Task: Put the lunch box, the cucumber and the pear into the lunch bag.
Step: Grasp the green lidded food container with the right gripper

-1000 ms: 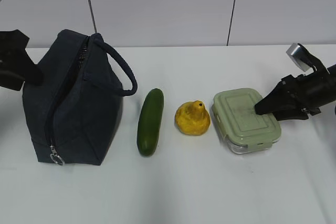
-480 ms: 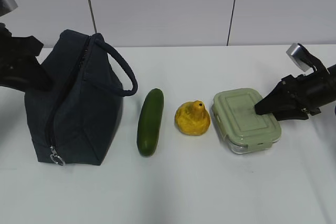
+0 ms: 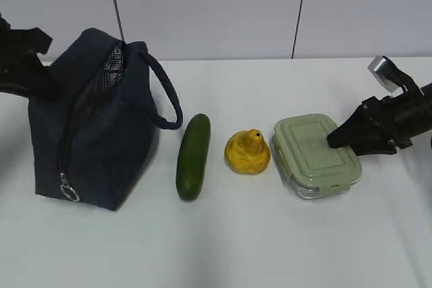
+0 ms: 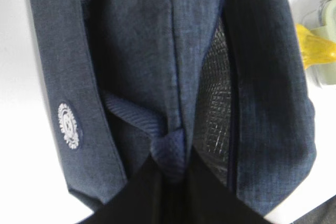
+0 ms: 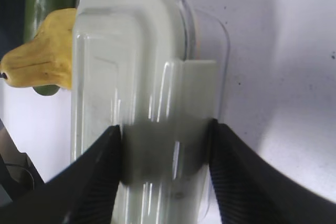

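The right end effector (image 5: pixel 165 140) has its two dark fingers (image 5: pixel 94 177) closed against opposite sides of the lunch box (image 3: pixel 316 154), gripping the end farthest from the lunch bag (image 3: pixel 94 123); the box rests on the white counter (image 3: pixel 256 241), and most of the arm is cut off at the picture's edge. The left end effector (image 4: pixel 168 182) is at the far side of the bag, pinching the handle strap's (image 4: pixel 157 142) knotted base between its fingers, though the fingertips are out of focus and largely cropped. The bag stands tilted, its zipper parted near the top, showing gridded lining (image 4: pixel 215 108); the interior is otherwise hidden. Between bag and box, the cucumber (image 3: pixel 192 156) lies just beside the bag, and the pear (image 3: pixel 248 152) sits beside the box, apart from the cucumber.
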Controlling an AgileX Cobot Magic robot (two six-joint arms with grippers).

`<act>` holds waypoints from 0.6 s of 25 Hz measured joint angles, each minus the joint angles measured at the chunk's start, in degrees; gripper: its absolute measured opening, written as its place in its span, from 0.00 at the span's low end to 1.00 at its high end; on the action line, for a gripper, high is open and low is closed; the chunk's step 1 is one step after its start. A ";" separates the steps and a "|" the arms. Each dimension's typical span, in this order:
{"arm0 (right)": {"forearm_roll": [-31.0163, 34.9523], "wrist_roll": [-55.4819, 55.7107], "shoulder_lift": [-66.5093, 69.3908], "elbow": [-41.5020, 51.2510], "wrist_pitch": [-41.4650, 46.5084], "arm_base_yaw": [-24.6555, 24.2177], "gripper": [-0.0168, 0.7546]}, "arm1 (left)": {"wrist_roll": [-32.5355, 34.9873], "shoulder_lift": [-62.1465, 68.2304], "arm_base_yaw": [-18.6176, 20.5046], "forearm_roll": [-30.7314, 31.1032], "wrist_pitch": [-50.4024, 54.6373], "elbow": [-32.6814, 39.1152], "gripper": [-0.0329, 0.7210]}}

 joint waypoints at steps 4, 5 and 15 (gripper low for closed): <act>0.11 0.00 0.00 0.00 0.10 0.00 0.54 | 0.00 -1.76 -0.05 -0.39 0.37 -0.69 0.05; 0.24 0.00 0.00 0.00 0.10 0.00 0.54 | 0.00 -1.82 -0.11 -0.38 0.50 -0.69 0.05; 2.07 -0.58 0.12 0.00 0.10 0.00 0.54 | 0.00 -1.82 -2.59 -0.66 -0.43 -0.72 0.05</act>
